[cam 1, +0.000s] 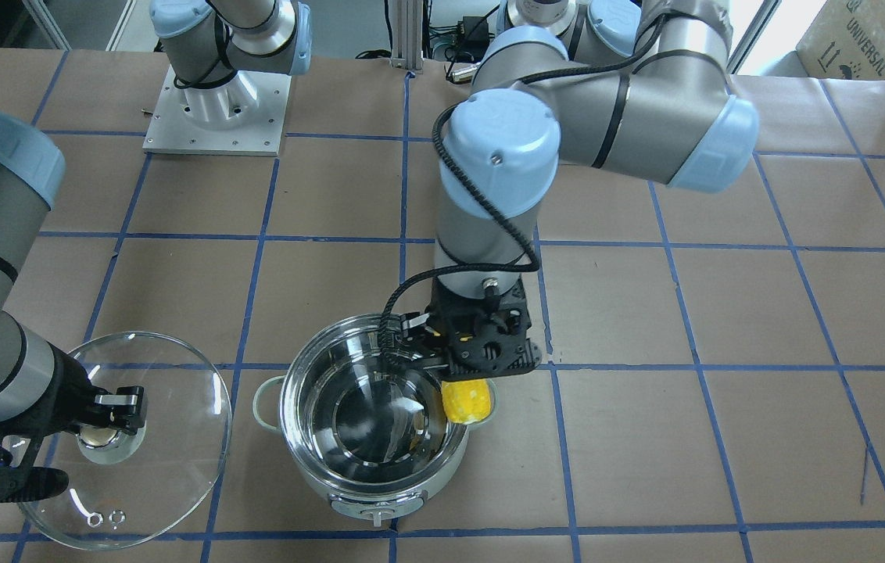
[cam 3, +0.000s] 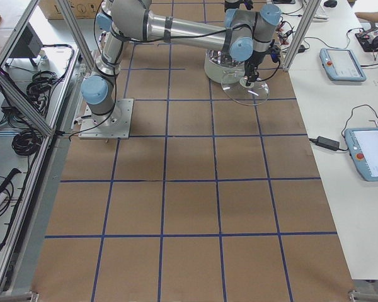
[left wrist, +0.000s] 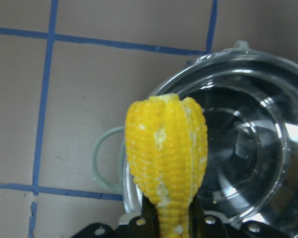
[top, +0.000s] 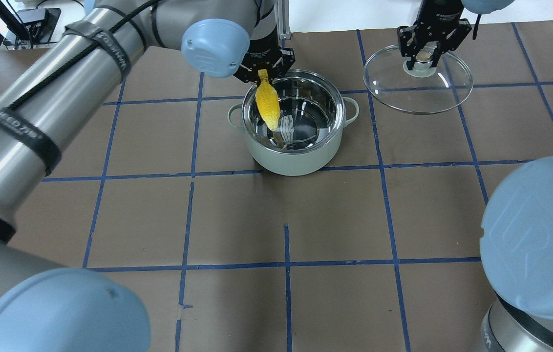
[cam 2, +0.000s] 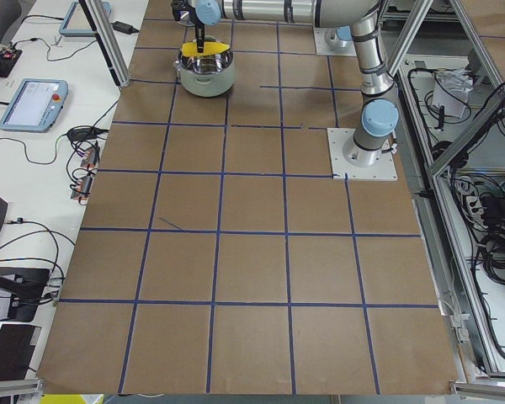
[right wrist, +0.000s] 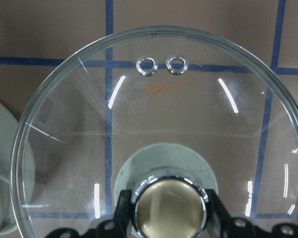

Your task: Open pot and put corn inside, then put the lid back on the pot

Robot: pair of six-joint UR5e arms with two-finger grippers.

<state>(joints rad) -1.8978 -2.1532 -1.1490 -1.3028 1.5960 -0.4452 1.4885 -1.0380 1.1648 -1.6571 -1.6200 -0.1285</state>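
In the upper centre of the overhead view the open pot point(top: 296, 159) stands on the brown, blue-gridded worktop point(top: 237, 220). The left claw point(top: 263, 73) pinches the yellow corn point(top: 266, 103) by its thin end, and the ear hangs down over the pot's left rim with its far end above the shiny inside. At the upper right, well apart from the pot, the right claw point(top: 423, 57) is pressed around the beige-topped knob point(right wrist: 169, 210) of the clear glass lid point(top: 418, 95); the lid is held clear of the worktop
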